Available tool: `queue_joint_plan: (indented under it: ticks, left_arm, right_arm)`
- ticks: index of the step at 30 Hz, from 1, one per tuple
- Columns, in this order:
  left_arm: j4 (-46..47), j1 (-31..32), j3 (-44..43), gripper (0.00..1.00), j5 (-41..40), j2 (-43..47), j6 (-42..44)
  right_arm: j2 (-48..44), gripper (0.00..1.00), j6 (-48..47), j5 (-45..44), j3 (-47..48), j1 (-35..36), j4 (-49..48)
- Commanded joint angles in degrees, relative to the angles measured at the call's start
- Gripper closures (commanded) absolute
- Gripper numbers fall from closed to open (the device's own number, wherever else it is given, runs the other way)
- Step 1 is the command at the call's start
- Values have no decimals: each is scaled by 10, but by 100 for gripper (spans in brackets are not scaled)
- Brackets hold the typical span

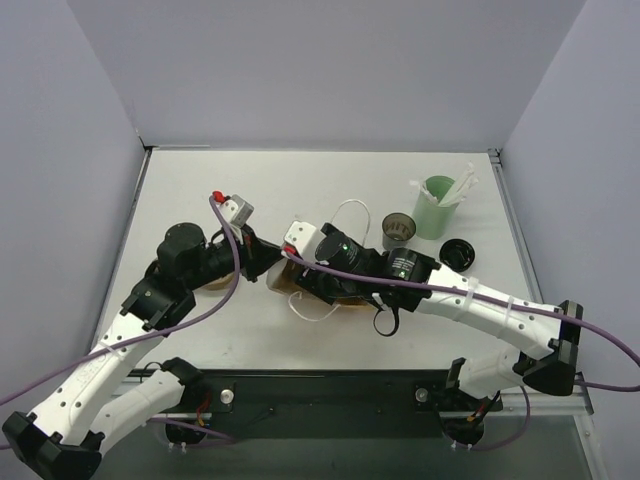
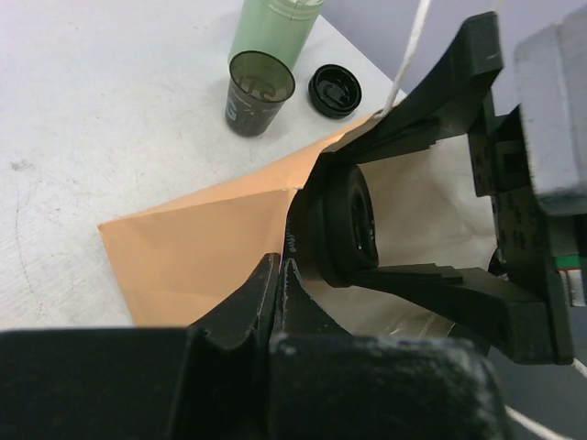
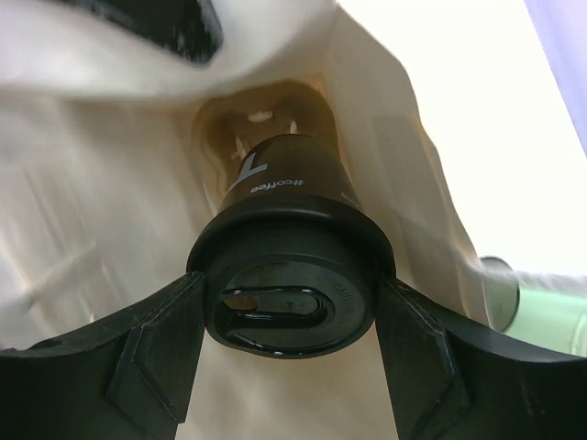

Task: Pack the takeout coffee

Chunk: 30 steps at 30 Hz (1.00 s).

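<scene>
I am finding the mouth of the tan paper bag [image 2: 202,247] crowded: the right gripper [image 3: 289,295], closed around the black lidded coffee cup [image 3: 284,170], is filling it, with bag walls crowding in at frame left and right. The left gripper [image 2: 278,284], clamped on the bag's rim, is blocking the bottom centre of its own view. A pale green cup [image 1: 435,208], a lidless dark cup [image 1: 398,230] and a loose round black lid [image 1: 457,252] are cluttering the overhead frame's upper right; the white table [image 1: 200,190] is lying open at upper left.

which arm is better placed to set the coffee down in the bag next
Right arm. Its jaws grip the takeout coffee by the lid, already inside the paper bag. The left arm has its jaws shut on the bag's edge, holding it open.
</scene>
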<state>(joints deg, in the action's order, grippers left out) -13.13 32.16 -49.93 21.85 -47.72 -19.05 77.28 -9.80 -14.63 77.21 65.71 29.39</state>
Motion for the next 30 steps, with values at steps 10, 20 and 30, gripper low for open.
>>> queue_joint_plan:
  ticks: [10, 20, 30]
  left_arm:
    - [-10, 2, 47, 100, -15, 70, 26]
    - [-8, 2, 55, 100, -19, 79, -13]
    - [-16, 2, 47, 100, -21, 76, -7]
  right_arm:
    - [29, 58, -36, -13, -94, -13, -145]
    - [45, 58, -1, -36, -126, -14, -192]
    - [79, 59, 23, -75, -125, -29, -212]
